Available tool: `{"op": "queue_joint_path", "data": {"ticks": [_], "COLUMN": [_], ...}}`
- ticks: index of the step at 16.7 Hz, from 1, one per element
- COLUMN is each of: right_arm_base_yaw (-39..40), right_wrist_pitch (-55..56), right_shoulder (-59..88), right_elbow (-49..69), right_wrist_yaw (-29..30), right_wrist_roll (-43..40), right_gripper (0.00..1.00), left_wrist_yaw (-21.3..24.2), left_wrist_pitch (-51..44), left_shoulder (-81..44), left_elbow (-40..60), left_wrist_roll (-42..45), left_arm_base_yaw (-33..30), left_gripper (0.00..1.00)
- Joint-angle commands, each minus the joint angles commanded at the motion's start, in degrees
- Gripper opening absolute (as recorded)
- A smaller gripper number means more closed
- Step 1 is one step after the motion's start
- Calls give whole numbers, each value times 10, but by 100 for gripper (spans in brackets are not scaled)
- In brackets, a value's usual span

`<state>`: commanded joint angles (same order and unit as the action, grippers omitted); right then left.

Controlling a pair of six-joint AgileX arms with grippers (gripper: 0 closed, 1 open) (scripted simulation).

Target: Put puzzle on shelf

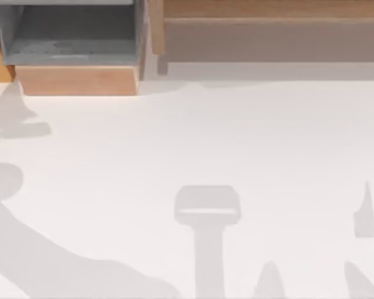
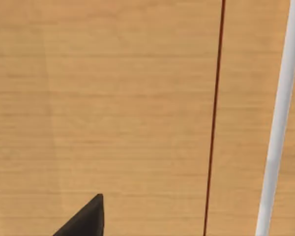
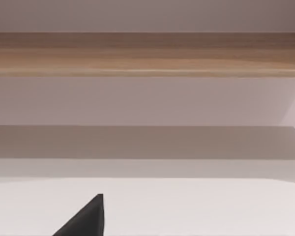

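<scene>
A white desk (image 1: 193,143) spreads across the top view, crossed by soft grey shadows. At its far edge on the left sits a small box (image 1: 75,81) with a grey-lined hollow and a light wooden front. The left wrist view looks onto a pale wooden surface (image 2: 113,108) with fine grain, crossed by a thin dark red line (image 2: 214,123) and a white bar (image 2: 280,123) just beside it.

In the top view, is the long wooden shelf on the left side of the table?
No, the shelf runs along the far edge at the right side, while the grey-lined box sits at the left.
</scene>
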<state>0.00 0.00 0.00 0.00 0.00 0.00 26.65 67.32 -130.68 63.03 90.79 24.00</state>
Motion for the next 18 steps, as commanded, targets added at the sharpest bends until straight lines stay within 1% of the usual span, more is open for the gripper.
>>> {"op": "queue_joint_path", "data": {"ticks": [3, 9, 13, 18], "right_arm_base_yaw": [0, 0, 0, 0], "right_wrist_pitch": [0, 0, 0, 0], "right_shoulder": [0, 0, 0, 0], "right_elbow": [0, 0, 0, 0], "right_wrist_yaw": [0, 0, 0, 0], "right_wrist_roll": [0, 0, 0, 0], "right_gripper": [100, 100, 100, 100], "left_wrist_yaw": [-1, -13, -14, -14], "left_wrist_pitch": [-2, -32, -35, -35], "left_shoulder": [1, -28, -31, -31], "left_elbow": [0, 60, 66, 66], "left_wrist_roll": [-1, 0, 0, 0], "left_arm_base_yaw": [-3, -14, -15, -15], "left_gripper": [100, 100, 100, 62]}}
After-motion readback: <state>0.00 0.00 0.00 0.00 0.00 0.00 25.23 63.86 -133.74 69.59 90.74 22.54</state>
